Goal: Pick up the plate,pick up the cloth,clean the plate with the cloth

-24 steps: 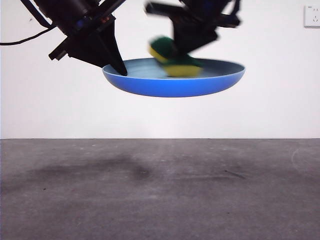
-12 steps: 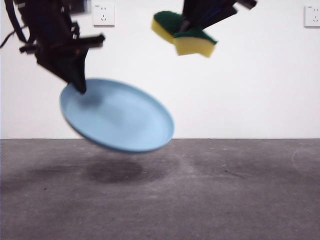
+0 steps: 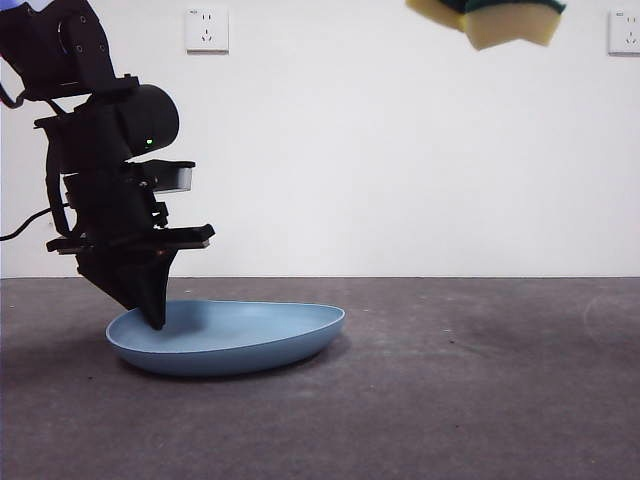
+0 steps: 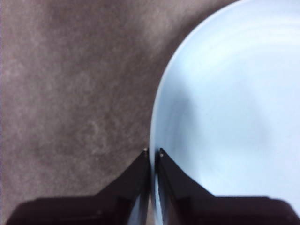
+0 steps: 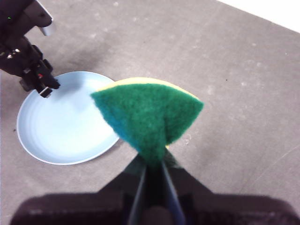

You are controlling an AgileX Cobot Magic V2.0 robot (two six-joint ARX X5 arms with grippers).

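Support surface: grey-brown table top (image 3: 450, 390), matte, mottled, with fine specks and faint darker smudges; meets a white wall at the far edge in the front view. Same speckled grey in both wrist views.

Resting directly on it: one light-blue plate (image 3: 240, 345), round, shallow, raised rim, set toward the left of the front view, bottom in contact with the surface, near side possibly tipped slightly. Soft shadow beneath and to the left of it. Rim pinched at the left edge by the left gripper (image 4: 153, 151).

Left gripper (image 4: 153, 152) low, jaws pinched on plate (image 4: 225, 108) rim; right gripper (image 5: 153, 164) high, clamping cloth (image 5: 149, 117).
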